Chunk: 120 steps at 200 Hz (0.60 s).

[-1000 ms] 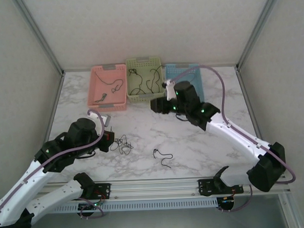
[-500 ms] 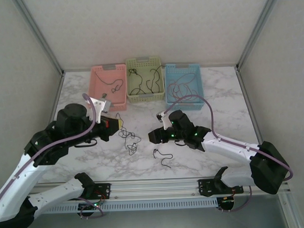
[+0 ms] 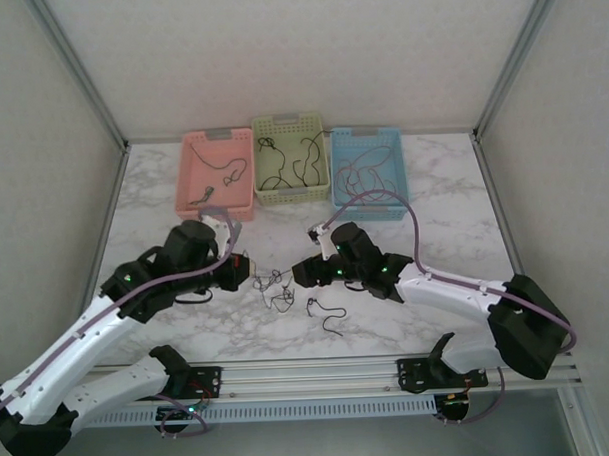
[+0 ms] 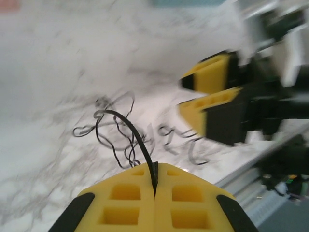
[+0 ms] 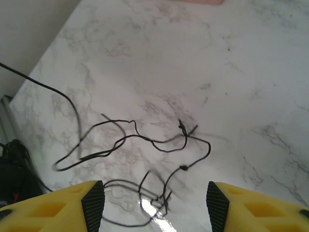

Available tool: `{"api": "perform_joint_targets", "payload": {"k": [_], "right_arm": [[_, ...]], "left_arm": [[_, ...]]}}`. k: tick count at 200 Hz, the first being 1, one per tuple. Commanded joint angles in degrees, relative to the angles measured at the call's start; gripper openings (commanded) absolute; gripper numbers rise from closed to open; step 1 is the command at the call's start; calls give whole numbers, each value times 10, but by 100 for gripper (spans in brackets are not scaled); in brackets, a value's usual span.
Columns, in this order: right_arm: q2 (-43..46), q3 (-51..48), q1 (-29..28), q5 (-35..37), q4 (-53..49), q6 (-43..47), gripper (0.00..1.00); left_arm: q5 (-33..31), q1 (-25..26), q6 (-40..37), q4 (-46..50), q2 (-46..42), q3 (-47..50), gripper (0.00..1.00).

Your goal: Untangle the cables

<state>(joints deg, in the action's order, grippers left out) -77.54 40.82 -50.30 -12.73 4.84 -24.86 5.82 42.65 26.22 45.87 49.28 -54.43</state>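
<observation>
Your left gripper (image 4: 155, 170) has its yellow jaws pinched shut on one thin black cable (image 4: 136, 136). That cable runs out of the tangle of thin dark cables (image 3: 274, 286) lying on the white marble table (image 3: 443, 193) between your two arms. Your right gripper (image 5: 155, 195) hovers just above that tangle, jaws spread wide, gripping nothing.

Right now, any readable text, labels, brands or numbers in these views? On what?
None can be read.
No lettering on the pink basket, green basket, blue basket or table.
The left gripper, shut on a black cable, and the open right gripper show plain yellow fingers; left wrist view is blurred.
</observation>
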Motion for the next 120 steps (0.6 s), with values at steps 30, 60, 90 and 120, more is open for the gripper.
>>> {"api": "perform_joint_targets", "payload": {"k": [30,60,90,120], "right_arm": [[-106,53,-8,-36,-45,-45,58],[-133,74,-8,-33,-42,-44,58],[-177,121,-7,-18,-72,-31,58],[-209,143,-9,-22,-69,-36,55]], "left_arm": [[-58,-20,136,17,-104,111,0],[-55,-21,144,13,-115,126,0],[-53,-21,139,12,-103,123,0],[-55,-21,138,13,-106,125,0]]}}
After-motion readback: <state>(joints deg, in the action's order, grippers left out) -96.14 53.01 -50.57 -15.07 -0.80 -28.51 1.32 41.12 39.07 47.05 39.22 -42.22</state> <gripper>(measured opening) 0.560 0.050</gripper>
